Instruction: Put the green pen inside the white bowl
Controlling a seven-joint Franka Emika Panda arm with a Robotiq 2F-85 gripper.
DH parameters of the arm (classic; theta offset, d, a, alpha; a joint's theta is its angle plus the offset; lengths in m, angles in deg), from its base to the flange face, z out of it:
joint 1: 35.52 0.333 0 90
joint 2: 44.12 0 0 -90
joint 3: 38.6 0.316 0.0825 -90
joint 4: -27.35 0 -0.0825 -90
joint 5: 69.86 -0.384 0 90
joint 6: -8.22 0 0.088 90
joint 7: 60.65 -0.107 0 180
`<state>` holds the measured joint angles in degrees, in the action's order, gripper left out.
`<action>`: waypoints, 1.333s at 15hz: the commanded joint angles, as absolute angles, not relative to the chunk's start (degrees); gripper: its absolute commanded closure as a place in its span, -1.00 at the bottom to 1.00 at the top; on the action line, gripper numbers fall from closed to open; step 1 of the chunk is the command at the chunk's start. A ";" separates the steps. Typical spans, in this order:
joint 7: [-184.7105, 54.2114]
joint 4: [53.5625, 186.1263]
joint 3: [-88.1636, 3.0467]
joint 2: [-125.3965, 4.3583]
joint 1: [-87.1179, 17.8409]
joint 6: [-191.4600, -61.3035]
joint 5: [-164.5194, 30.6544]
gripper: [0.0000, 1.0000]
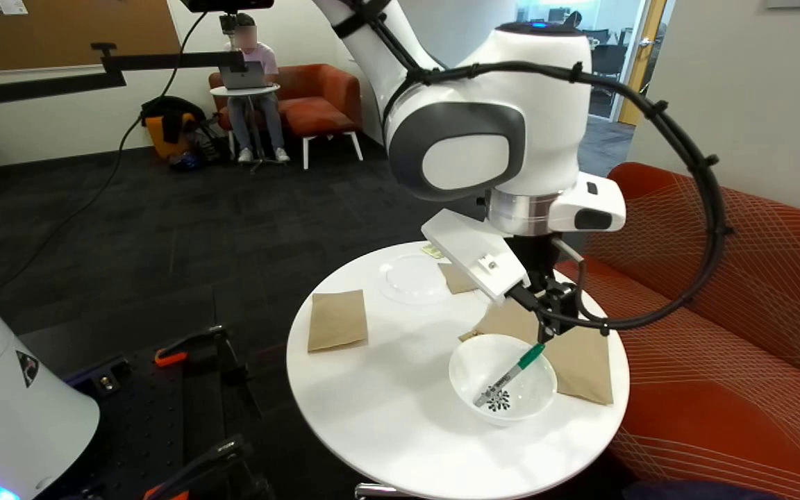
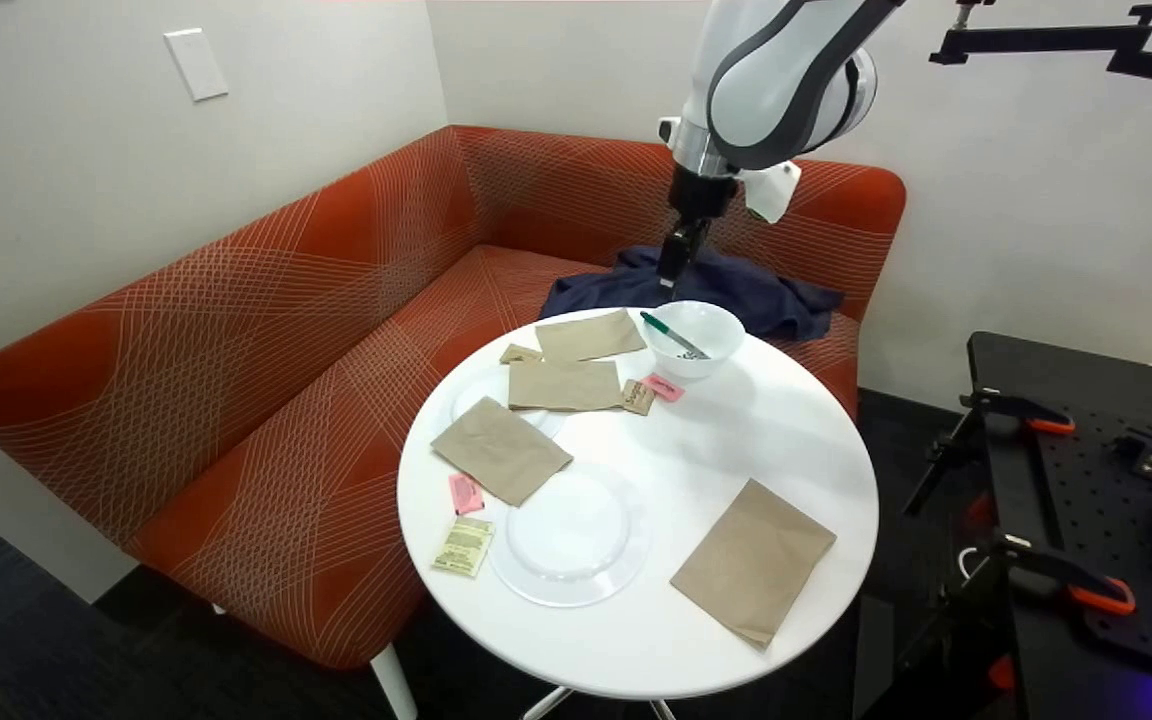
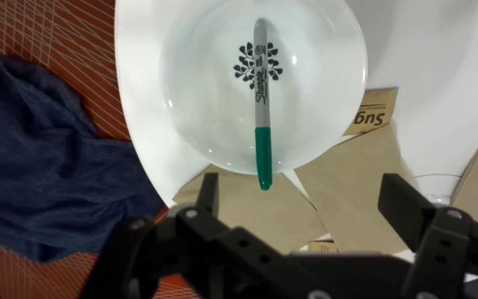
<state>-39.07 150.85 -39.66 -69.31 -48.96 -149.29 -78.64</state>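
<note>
pen (image 3: 262, 104) in the wrist view leans inside the white bowl (image 3: 206, 79), green cap (image 3: 264, 158) past the rim, long axis aimed between the jaws of the hand (image 3: 300, 182), which stand wide apart, gripping nothing. in an exterior view the bowl sits by the far edge of the table (image 2: 786, 450). in an exterior view, toward the edge beside the sofa (image 1: 737, 326), the cap lies just below the hand; a clean lift seems due.

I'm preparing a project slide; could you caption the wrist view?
Open Robotiq gripper near a green-capped Sharpie leaning in a leaf-printed white bowl.
</note>
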 commanded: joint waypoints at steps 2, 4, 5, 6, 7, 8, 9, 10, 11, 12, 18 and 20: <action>-44.58 155.39 -39.97 -60.65 -46.59 -146.53 -76.12 -1.00; -47.25 156.59 -40.53 -57.21 -45.29 -143.36 -75.03 -1.00; -48.31 157.46 -40.68 -55.35 -44.81 -142.20 -74.73 -1.00; -49.13 158.39 -40.77 -53.38 -44.37 -140.90 -74.49 -1.00; -49.85 159.39 -40.89 -51.53 -44.00 -139.83 -74.18 -1.00; -50.05 160.66 -40.91 -49.47 -43.84 -138.87 -74.15 -1.00; -50.14 162.11 -41.09 -47.33 -43.65 -138.01 -73.88 -1.00; -50.20 163.64 -41.21 -44.99 -43.43 -136.79 -73.75 -1.00; -50.17 165.03 -41.27 -43.01 -43.32 -135.88 -73.71 -1.00; -49.66 166.42 -41.35 -41.31 -43.29 -135.35 -73.83 -1.00; -48.40 175.55 -42.03 -30.05 -42.02 -132.57 -74.41 -1.00; -48.90 173.25 -42.47 -33.40 -41.59 -133.94 -74.35 -1.00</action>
